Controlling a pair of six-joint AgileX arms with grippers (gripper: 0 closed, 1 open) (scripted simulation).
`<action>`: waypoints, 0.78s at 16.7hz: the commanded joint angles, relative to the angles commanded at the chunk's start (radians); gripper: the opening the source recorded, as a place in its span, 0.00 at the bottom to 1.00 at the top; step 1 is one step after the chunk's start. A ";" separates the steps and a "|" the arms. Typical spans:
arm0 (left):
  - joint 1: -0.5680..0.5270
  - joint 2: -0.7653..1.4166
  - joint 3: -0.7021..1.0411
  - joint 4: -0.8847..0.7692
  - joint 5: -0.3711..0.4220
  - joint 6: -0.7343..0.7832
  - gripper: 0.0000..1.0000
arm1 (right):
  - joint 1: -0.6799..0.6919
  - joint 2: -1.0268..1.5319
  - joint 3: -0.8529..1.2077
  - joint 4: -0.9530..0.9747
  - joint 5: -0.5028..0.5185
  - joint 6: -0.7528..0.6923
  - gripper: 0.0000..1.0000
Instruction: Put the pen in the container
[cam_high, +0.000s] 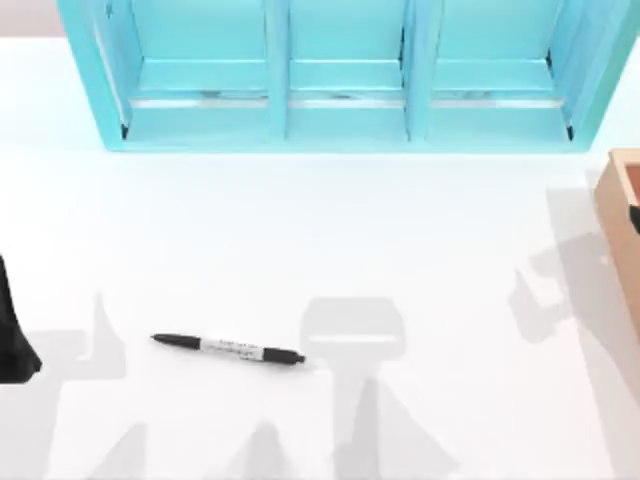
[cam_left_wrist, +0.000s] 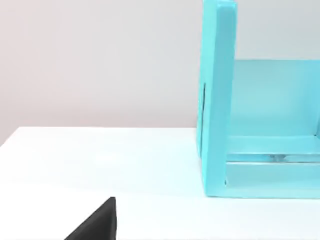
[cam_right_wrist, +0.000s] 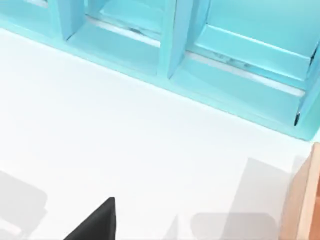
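The pen (cam_high: 228, 349) lies flat on the white table, left of centre and near the front, its pointed tip toward the left. At the table's right edge stands the container (cam_high: 618, 225), a tan wooden box cut off by the frame; its wall (cam_right_wrist: 302, 200) also shows in the right wrist view. My left arm (cam_high: 14, 335) is a black shape at the far left edge, well left of the pen. A dark bit of my right arm (cam_high: 635, 217) sits at the right edge over the container. Each wrist view catches a black corner of its own gripper, left (cam_left_wrist: 95, 224) and right (cam_right_wrist: 95, 222).
A big teal shelf unit (cam_high: 340, 120) with three compartments spans the back of the table; its side wall (cam_left_wrist: 216, 100) stands close in the left wrist view. Grey arm shadows fall on the table between the pen and the container.
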 joint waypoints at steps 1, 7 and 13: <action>0.000 0.000 0.000 0.000 0.000 0.000 1.00 | 0.028 0.096 0.090 -0.059 -0.012 -0.021 1.00; 0.000 0.000 0.000 0.000 0.000 0.000 1.00 | 0.201 0.721 0.678 -0.435 -0.085 -0.152 1.00; 0.000 0.000 0.000 0.000 0.000 0.000 1.00 | 0.361 1.327 1.272 -0.788 -0.152 -0.277 1.00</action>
